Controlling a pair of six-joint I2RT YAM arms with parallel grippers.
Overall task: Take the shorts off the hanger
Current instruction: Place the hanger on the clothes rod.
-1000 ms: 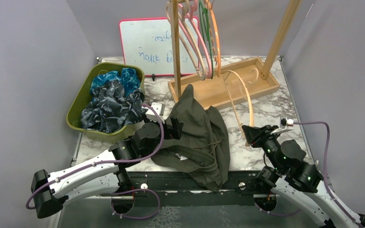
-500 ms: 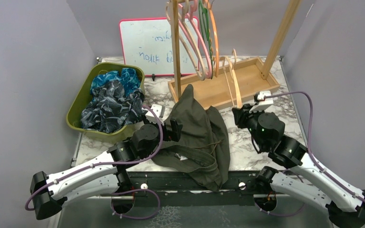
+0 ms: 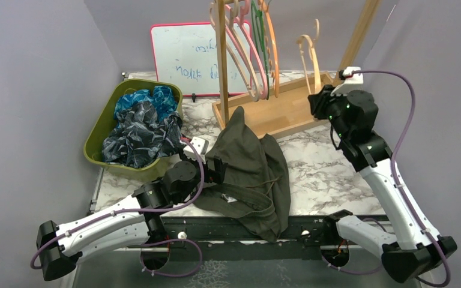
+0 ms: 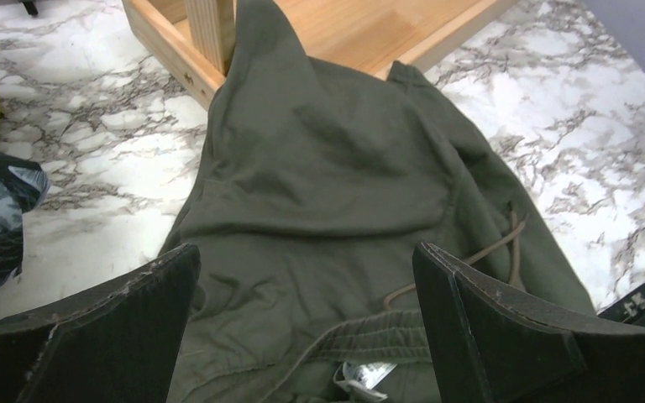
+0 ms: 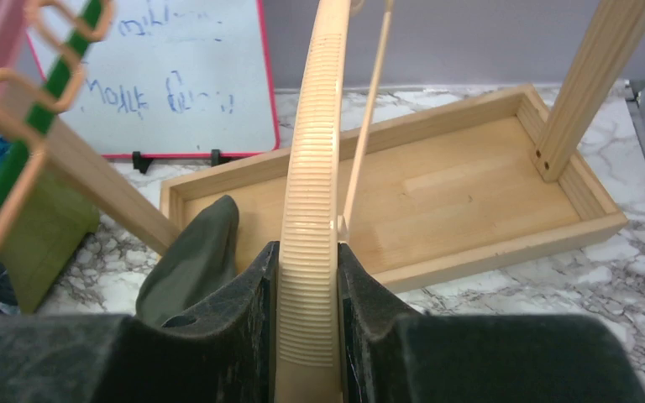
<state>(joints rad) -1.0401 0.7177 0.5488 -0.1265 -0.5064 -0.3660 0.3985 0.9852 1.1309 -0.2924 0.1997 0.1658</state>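
Olive shorts (image 3: pixel 252 168) are off, slumped on the tabletop against the wooden rack's (image 3: pixel 282 114) front. Right claw (image 5: pixel 306 269) pinches the bare cream hanger (image 5: pixel 312 168) beside the rack; left claw (image 4: pixel 306 277) gapes wide above the shorts. Next, probably: hook that hanger up on the rack.

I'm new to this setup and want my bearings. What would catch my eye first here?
The dark olive shorts sprawl across the middle of the marble table, with the left gripper wide open just over them. At the back right, the right gripper is clamped on a bare beige hanger, held up beside the wooden rack. At the left, a green bin holds a heap of blue and black plastic bags.
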